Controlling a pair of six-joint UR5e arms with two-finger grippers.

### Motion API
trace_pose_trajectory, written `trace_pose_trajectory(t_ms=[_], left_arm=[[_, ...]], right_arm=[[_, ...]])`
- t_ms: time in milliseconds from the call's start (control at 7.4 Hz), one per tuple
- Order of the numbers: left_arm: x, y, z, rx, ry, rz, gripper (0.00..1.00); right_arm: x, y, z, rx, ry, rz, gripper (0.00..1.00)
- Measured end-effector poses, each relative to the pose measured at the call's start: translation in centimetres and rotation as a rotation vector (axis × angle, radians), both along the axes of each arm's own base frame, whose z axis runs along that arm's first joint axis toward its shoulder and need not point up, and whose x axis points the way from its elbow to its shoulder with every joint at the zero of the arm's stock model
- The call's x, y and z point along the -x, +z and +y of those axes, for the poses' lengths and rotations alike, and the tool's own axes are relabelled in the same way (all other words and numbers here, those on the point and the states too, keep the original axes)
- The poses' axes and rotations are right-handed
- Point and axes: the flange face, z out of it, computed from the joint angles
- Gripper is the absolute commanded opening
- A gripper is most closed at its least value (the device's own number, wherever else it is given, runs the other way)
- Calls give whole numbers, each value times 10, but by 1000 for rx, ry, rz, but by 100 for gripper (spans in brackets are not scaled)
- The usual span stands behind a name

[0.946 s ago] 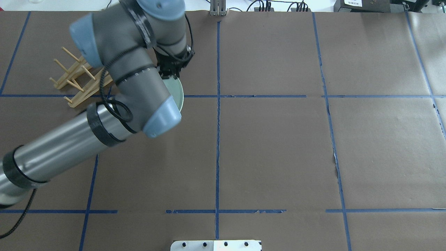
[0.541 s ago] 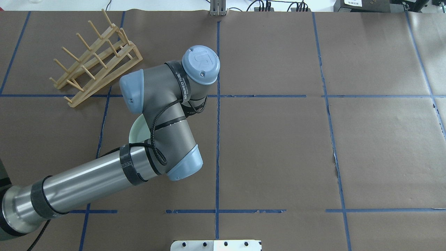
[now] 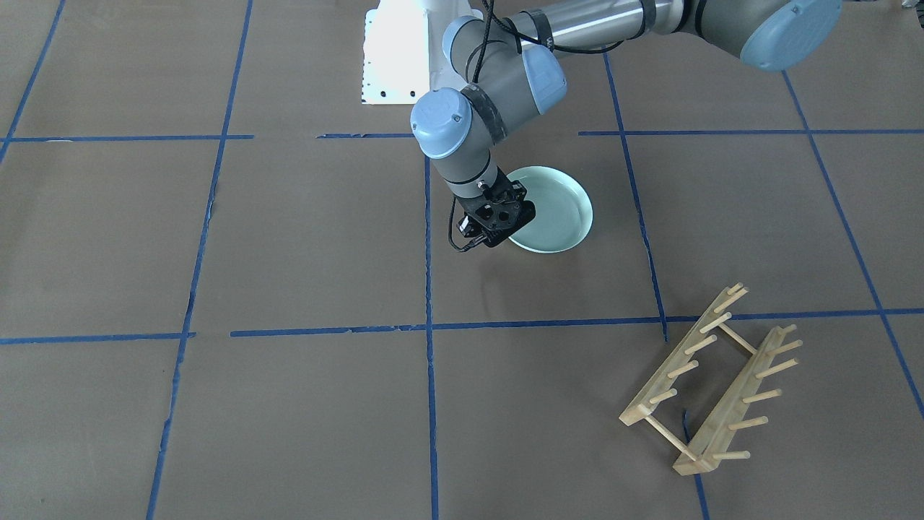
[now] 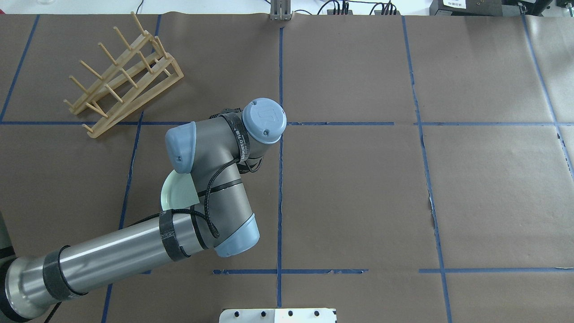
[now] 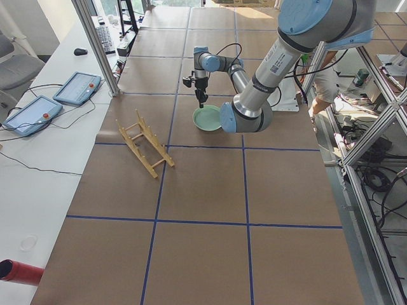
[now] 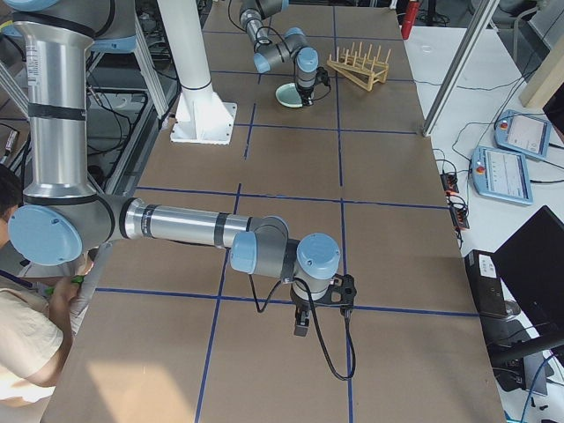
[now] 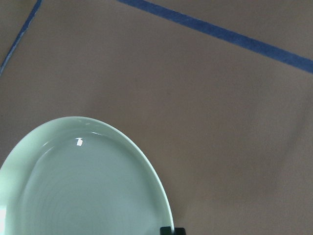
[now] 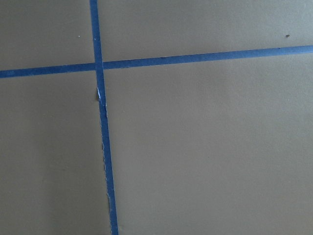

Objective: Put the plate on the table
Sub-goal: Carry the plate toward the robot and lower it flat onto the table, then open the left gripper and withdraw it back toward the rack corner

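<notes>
The pale mint-green plate (image 3: 556,206) lies about flat and low on the brown table (image 3: 289,238), near the middle blue tape line. My left gripper (image 3: 514,232) points down at the plate's near rim and looks shut on it. In the left wrist view the plate (image 7: 83,186) fills the lower left, with a black fingertip (image 7: 168,230) at its edge. In the overhead view the arm hides the gripper and most of the plate (image 4: 176,195). My right gripper (image 6: 307,324) hangs over bare table far from the plate. I cannot tell whether it is open or shut.
The empty wooden peg rack (image 3: 711,379) stands on the table away from the plate; it also shows in the overhead view (image 4: 123,74). The white robot base (image 3: 393,58) is behind the plate. A person (image 6: 26,344) stands by the table's right end.
My left arm has swung away from the rack toward the robot's side, carrying the plate with it. The rack is now uncovered and empty. The plate sits lower and nearer.
</notes>
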Motion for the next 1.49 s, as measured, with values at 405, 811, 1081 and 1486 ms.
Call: trace_pose_trajectory(t_ms=[405,811,1081,1486], left_arm=[[23,-1,7,-62,31,74,100],[153,-41,-39,-298,102,225,100],[281,-19,-107,-422,264,242,100],[474,103,-153,-527,515,232,100]], right_arm=[[0,0,0,0,0,0,100],[0,0,0,1,0,0,100],[0,0,0,0,0,0,100],[0,0,0,0,0,0,100]])
